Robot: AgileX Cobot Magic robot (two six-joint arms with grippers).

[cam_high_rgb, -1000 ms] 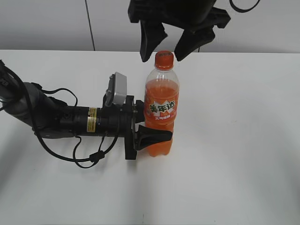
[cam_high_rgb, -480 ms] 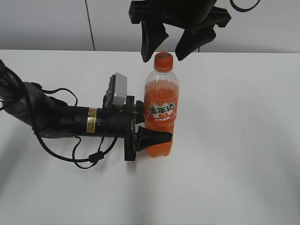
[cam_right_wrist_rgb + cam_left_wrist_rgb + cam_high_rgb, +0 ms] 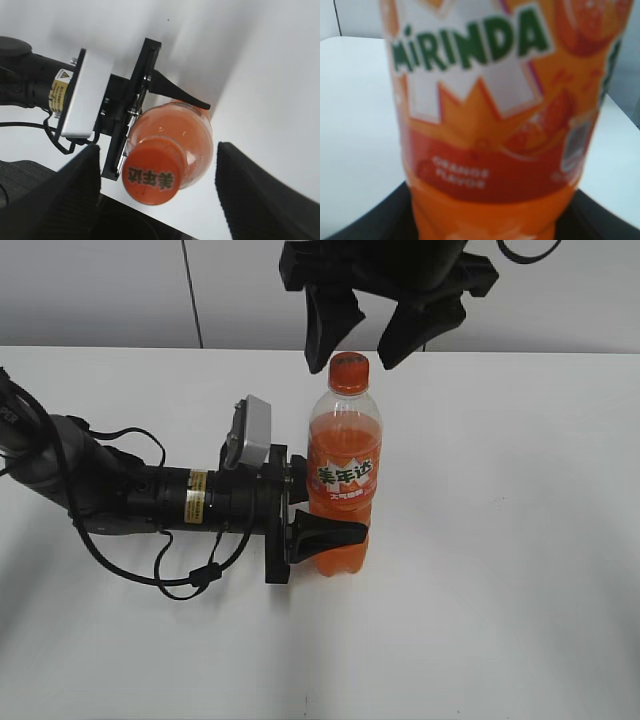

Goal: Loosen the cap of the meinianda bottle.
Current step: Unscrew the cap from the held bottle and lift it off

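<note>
Partly hidden: left gripper (image 3: 318,532) clamps meinianda bottle (image 3: 343,480) | right gripper (image 3: 365,340) spread above cap (image 3: 350,370)

Bright, even light; soft shadows fall on the worktop (image 3: 500,540) below the meinianda bottle (image 3: 342,480), whose label blurs in the left wrist view.

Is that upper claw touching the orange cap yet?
Apart. In the right wrist view, the right gripper's fingers stand wide of the cap, table showing between.
</note>
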